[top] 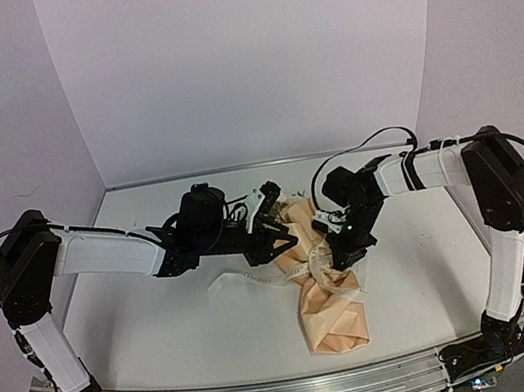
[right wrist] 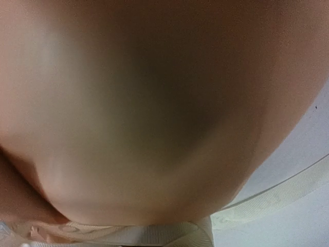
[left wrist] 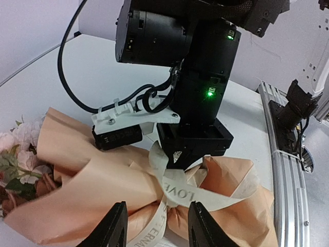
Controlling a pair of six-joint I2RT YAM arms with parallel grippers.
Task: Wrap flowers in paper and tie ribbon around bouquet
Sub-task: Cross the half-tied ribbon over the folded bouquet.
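The bouquet lies on the table [top: 163,325], its tan paper [top: 333,321] [left wrist: 77,175] pointing towards the near edge. The flowers [left wrist: 15,159] show at its far end. The cream ribbon [left wrist: 200,198] crosses over the paper's waist, and one end [top: 242,281] trails off to the left. My left gripper [top: 279,244] [left wrist: 157,210] is open, one finger on each side of the ribbon crossing. Right behind the crossing, my right gripper [top: 342,259] [left wrist: 177,162] is shut on the ribbon. The right wrist view is filled by blurred paper [right wrist: 154,103], with ribbon [right wrist: 277,198] along the bottom and its own fingers hidden.
An aluminium rail [top: 276,391] [left wrist: 288,170] runs along the table's near edge, where both arm bases stand. White walls close the back and sides. A black cable [left wrist: 72,77] loops off the right wrist above the bouquet.
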